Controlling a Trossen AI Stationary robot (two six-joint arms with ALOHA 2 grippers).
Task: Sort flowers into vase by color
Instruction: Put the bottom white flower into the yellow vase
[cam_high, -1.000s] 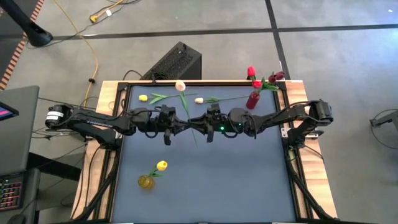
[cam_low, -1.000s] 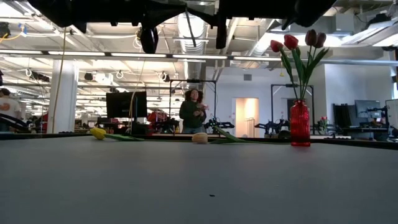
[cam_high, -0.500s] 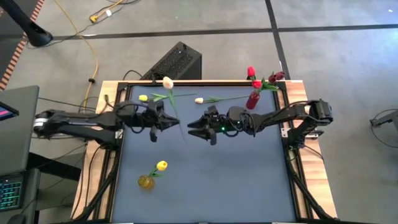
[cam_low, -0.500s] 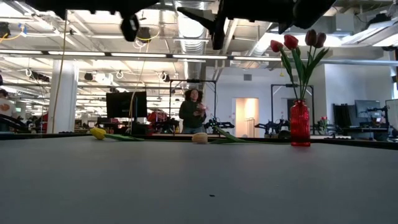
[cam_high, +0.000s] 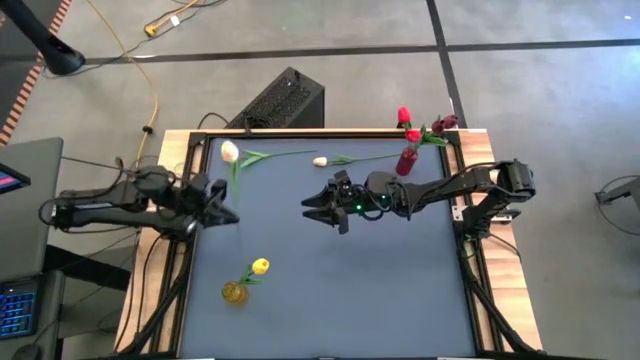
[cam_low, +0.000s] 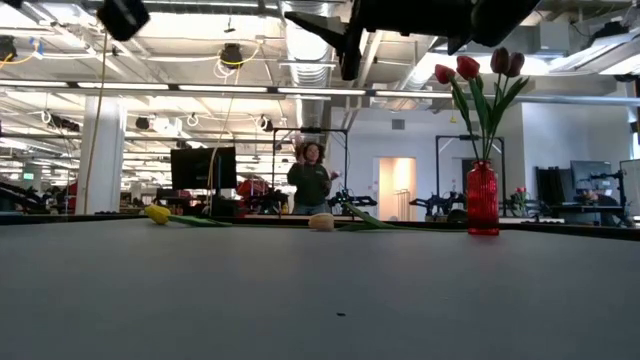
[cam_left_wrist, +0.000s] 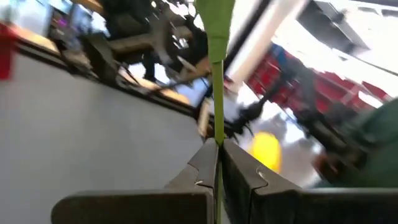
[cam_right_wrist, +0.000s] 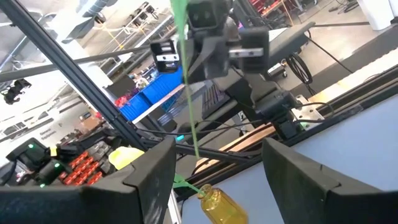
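Since a second ago we are swinging the left gripper away from mid-table toward the left edge, carrying the white tulip with fingers clenched on its stem. The right gripper is waiting at centre, fingers spread and empty. We are judging the yellow vase as the target: keep the stem vertical, lower slowly, release only once inside the neck.

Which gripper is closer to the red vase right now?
The right. The right gripper hangs open over the middle of the table, with the red vase at the far right corner. The left gripper, shut on a white tulip's stem, is out by the table's left edge.
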